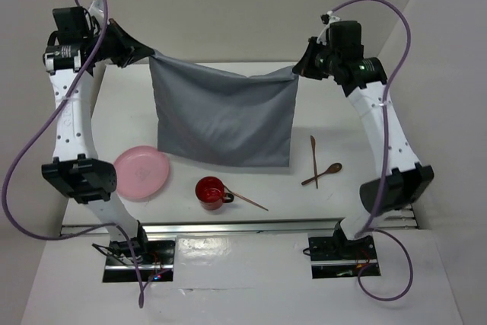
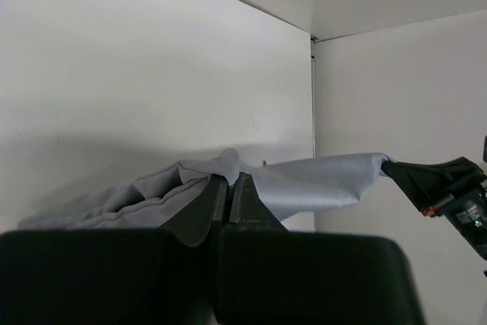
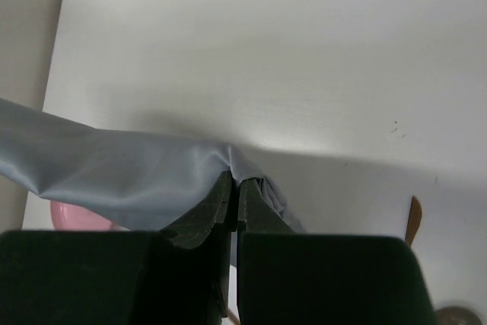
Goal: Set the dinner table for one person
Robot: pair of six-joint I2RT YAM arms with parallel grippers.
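Note:
A grey cloth (image 1: 224,119) hangs stretched above the white dinner table (image 1: 346,104), held up by its two top corners. My left gripper (image 1: 152,55) is shut on the cloth's left corner (image 2: 228,164), and my right gripper (image 1: 298,71) is shut on the right corner (image 3: 237,165). The cloth's lower edge reaches down near the tabletop. On the table lie a pink plate (image 1: 142,171), a red cup (image 1: 210,192) with a thin stick beside it, and a wooden spoon (image 1: 323,173) crossed with a wooden knife (image 1: 313,159).
Aluminium rails (image 1: 228,227) run along the table's near edge in front of both arm bases. White walls close in at the back and on both sides. A purple cable loops off each arm.

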